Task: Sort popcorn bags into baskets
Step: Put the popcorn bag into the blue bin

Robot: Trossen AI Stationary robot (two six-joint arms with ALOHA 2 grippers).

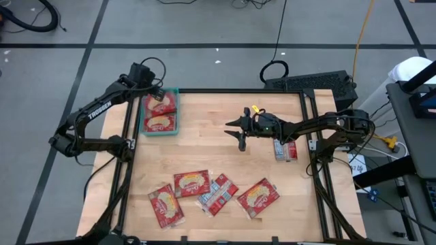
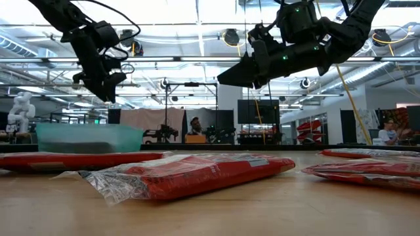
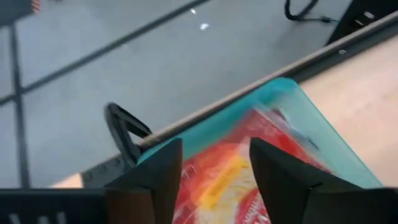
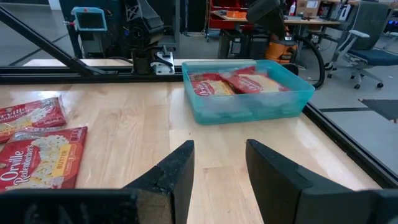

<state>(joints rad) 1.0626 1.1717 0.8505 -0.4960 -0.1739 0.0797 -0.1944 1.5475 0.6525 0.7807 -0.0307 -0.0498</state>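
Seen from above: a wooden bench [image 1: 218, 156] with a teal basket [image 1: 143, 128] at its far left corner, two popcorn bags [image 1: 159, 113] lying inside side by side, red faces up. Counted loose on the bench: four bags in a row near the front edge [image 1: 216, 195], one of them showing a silvery white-and-blue face [image 1: 219, 194], plus one more by the right rail [image 1: 286, 150], partly under the right arm; seven bags in all, one basket. Left hand [image 1: 157, 90] poised over the basket's far end, fingers [image 3: 158, 180] spread apart and empty, visible so in the left wrist view, which also shows a red and yellow bag [image 3: 230, 180] directly beneath. Right hand [image 1: 235, 128] raised over the bench middle, well apart from every bag, fingers [image 4: 177, 171] parted and holding nothing, pointed toward the basket [image 4: 249, 109] across bare wood. From bench height only: both hands clearly lifted off the surface, left [image 2: 105, 82] above the basket [image 2: 88, 137], right [image 2: 230, 78] about as high, and people [image 2: 194, 126] seated in the room behind
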